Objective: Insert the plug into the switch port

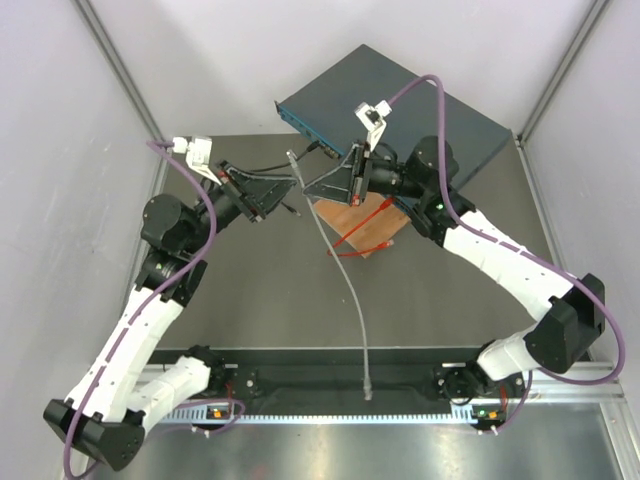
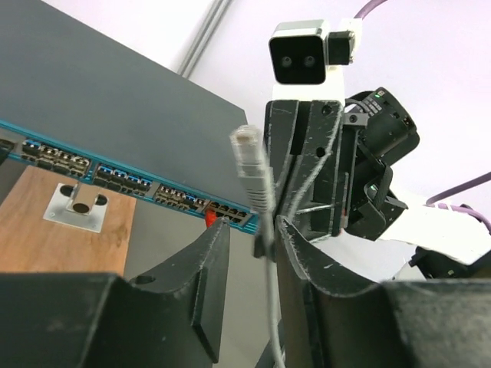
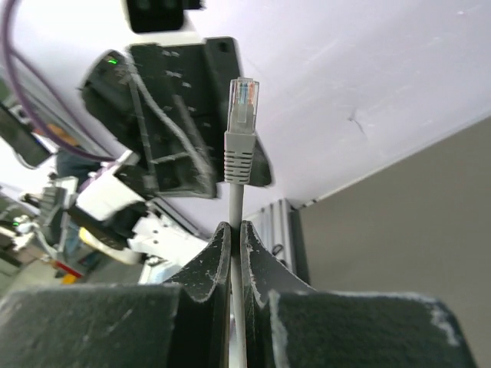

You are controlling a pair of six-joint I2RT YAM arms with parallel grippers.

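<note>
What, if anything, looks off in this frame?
The right gripper is shut on the grey cable, just below its connector. The red cable lies loose on the wooden board by the switch, ungripped. The wrong cable appears to be in hand.

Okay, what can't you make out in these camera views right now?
1. The plug: top view, too small to pick out along the red cable, partly under the right hand.
2. The switch port row: left wrist view, cut by the left edge, its right end behind the grey cable.
3. Right wrist view: no ports or red cable in frame, mainly the clamped grey cable.
</note>
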